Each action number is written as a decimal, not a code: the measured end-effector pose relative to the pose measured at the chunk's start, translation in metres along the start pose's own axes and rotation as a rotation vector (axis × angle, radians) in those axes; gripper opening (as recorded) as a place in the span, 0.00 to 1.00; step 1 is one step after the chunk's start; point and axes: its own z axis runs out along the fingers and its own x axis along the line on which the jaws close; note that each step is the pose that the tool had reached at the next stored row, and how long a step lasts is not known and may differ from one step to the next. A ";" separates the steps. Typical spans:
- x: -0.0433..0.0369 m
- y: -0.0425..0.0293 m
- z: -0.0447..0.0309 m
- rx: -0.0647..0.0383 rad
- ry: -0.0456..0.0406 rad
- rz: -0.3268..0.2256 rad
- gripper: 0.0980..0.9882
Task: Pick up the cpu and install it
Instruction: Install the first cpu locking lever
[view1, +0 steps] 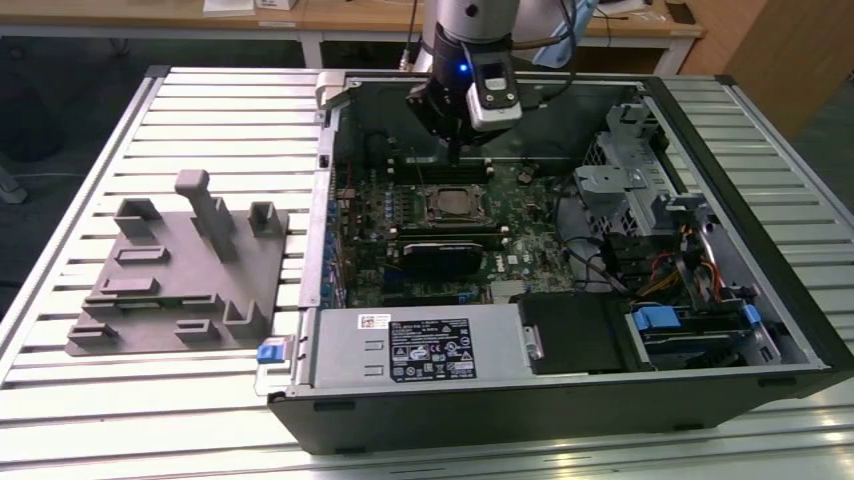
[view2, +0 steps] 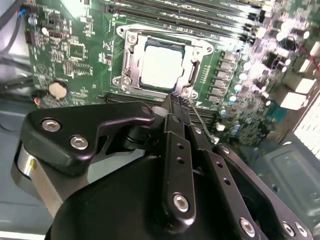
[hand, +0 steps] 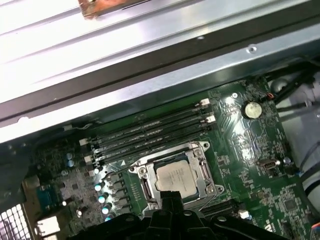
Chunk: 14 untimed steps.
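The small silvery-white square cpu (view2: 161, 66) lies flat inside the dark metal-bordered socket frame (view2: 125, 62) on the green motherboard (hand: 260, 145). The black tool (view2: 178, 100) hangs just above it, fingers pinched together, holding nothing. From here, I'd check the chip sits level before anything presses down.

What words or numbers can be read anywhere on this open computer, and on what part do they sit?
No text here can be read.
White label on the power supply cover: print too small.
Black label beside it: print too small.
cpu top, seated in the socket: faint marks in the first wrist view, blurred.
Motherboard: white marks blurred.
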 end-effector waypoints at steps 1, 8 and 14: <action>0.0000 0.0000 0.0001 0.000 0.0006 -0.016 0.01; 0.0000 -0.0001 0.0002 0.002 0.0029 -0.092 0.01; 0.0000 -0.0001 0.0011 0.004 0.0071 -0.199 0.01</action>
